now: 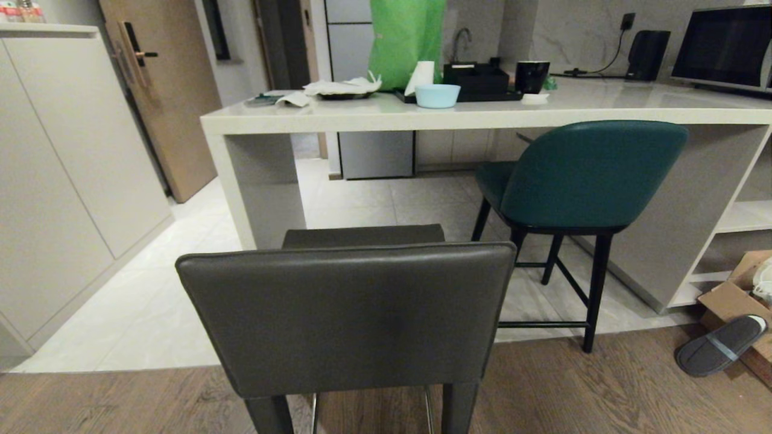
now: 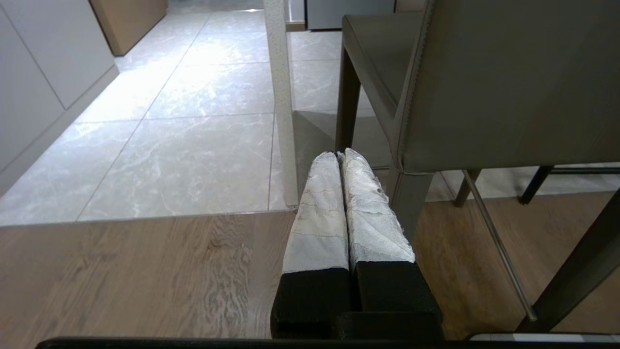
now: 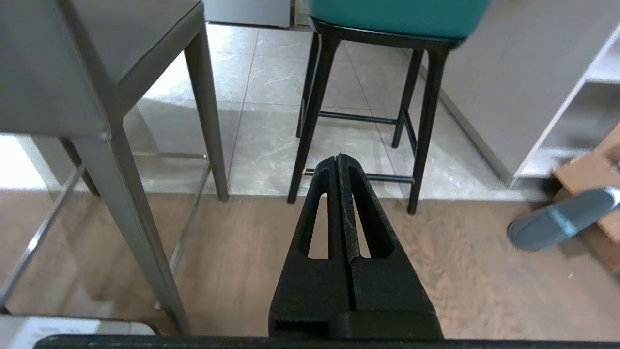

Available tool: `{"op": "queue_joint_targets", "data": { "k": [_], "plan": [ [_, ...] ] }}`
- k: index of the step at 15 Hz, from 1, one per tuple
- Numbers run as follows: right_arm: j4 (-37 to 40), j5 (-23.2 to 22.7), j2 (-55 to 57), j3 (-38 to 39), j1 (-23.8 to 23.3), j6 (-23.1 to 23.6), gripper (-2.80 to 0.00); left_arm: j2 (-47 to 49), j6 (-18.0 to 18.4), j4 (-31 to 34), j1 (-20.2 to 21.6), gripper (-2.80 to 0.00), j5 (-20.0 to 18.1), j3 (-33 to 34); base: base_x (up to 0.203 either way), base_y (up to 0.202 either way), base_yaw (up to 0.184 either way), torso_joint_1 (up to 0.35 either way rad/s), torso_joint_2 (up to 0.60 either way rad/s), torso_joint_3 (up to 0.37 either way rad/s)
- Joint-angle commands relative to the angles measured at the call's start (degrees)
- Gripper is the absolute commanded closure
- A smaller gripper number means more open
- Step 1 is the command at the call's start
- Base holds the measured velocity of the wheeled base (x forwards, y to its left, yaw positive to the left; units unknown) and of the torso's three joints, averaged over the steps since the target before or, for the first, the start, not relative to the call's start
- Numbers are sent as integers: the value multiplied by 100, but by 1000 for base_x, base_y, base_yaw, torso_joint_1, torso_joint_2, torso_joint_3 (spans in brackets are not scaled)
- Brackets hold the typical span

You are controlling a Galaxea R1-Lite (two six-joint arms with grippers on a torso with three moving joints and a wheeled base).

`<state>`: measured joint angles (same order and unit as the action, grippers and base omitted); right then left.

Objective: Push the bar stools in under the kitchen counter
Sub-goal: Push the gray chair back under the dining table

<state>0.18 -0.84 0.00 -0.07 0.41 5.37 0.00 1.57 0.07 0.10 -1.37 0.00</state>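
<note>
**Grey leather stool out on the wood floor, teal stool partly under the worktop**

Grey leather fills the near middle of the head view: the dark grey stool [image 1: 347, 316] stands with its rectangular back toward the camera, its rear legs on the wooden floor [image 1: 603, 392] and its square seat pointing at the worktop [image 1: 386, 114]. It is near the worktop's grey end panel [image 1: 265, 187] but clear of it, and the seat has not gone beneath the slab.

To the far left a tall white cabinet [image 1: 60, 181] lines the tiled floor [image 1: 157, 301], with a wooden door [image 1: 169, 90] beyond it. On the worktop, going rightward, lie crumpled paper [image 1: 338, 87], a green bag [image 1: 404, 39], a pale blue bowl [image 1: 437, 95], a black tray [image 1: 476, 78] and a black mug [image 1: 532, 76].

Right of the grey stool, the teal stool [image 1: 588, 175] stands with its front legs on the tiles and its rear legs just on the wood, its seat front under the slab edge and its rounded back just outside it. Open white shelving [image 1: 742, 223] follows, then a cardboard box [image 1: 736, 295] and a grey slipper [image 1: 721, 345].

Neither arm shows in the head view. The left tool [image 2: 341, 155] is low beside the grey stool's rear leg, its white-wrapped fingers [image 2: 319, 213] pressed together on nothing. The right tool [image 3: 338, 157] hangs low facing the teal stool's legs, black tips also together and empty.
</note>
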Motion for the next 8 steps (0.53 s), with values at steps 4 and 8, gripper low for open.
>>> {"op": "queue_joint_targets", "data": {
  "k": [4,8],
  "plan": [
    [48,137,68,-151,-14,-488,0,-18,266,26,8,0,-71,-18,0,0,0,0,0,0],
    [-179,126,1742,-1133,-15,-606,0,725,5,22,11,0,-406,-779,0,0,0,0,0,0]
  ]
}}
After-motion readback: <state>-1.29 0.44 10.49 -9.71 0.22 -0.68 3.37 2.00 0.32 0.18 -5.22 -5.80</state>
